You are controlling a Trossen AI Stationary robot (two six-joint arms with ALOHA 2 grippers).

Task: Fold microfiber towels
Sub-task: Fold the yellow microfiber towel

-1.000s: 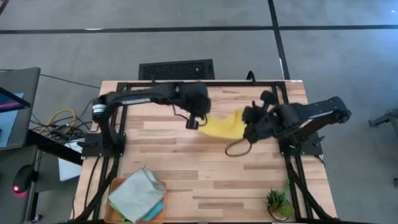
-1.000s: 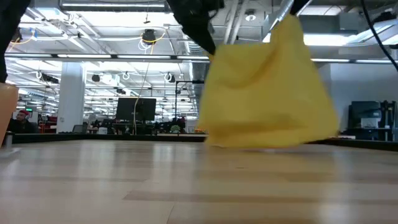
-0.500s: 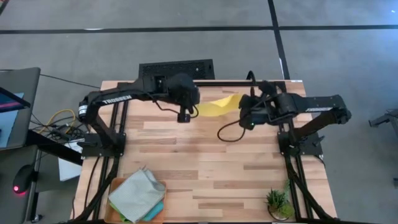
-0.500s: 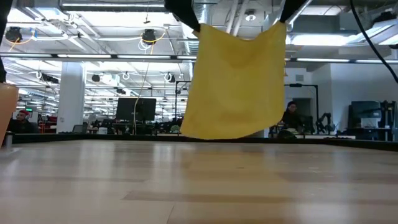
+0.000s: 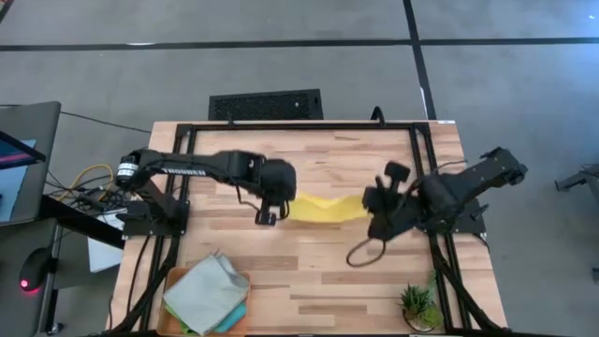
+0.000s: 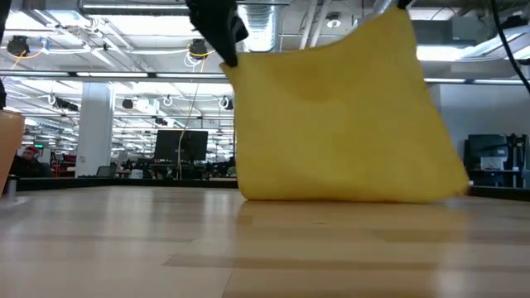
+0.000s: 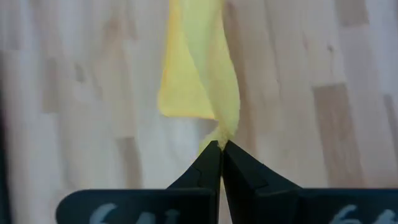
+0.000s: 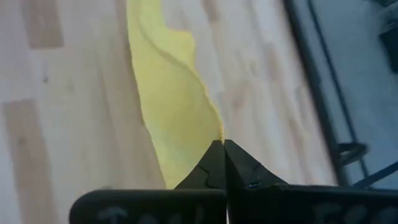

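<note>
A yellow microfiber towel (image 5: 323, 207) hangs spread between my two grippers over the middle of the table. In the low view it is a broad sheet (image 6: 339, 124). Whether its lower edge (image 6: 348, 199) touches the table top, I cannot tell. My left gripper (image 5: 281, 210) is shut on its left upper corner and my right gripper (image 5: 371, 208) on its right upper corner. More towels lie stacked at the near left, a light grey one (image 5: 206, 292) on top and a teal one (image 5: 236, 316) under it. My left gripper (image 7: 219, 144) pinches the towel's upper corner (image 7: 217, 134) between its two fingertips, slanting down from the table's left. The cloth hangs below and away from the fingers. My right gripper (image 8: 222, 143) pinches the other upper corner (image 8: 217, 132) between its fingertips, slanting down from the right. The top edge runs nearly taut between the two.
The stacked towels lie on an orange tray (image 5: 176, 277) at the near left corner. A small potted plant (image 5: 418, 304) stands at the near right. A dark cable loop (image 5: 360, 253) hangs below the right arm. Bare wood lies in front of the towel.
Both grippers swung toward the far edge, lifting the towel clear, then came back toward the near edge and moved apart. The towel now hangs wider and lower, with its bottom edge down near the table top. Both grippers stayed shut.
</note>
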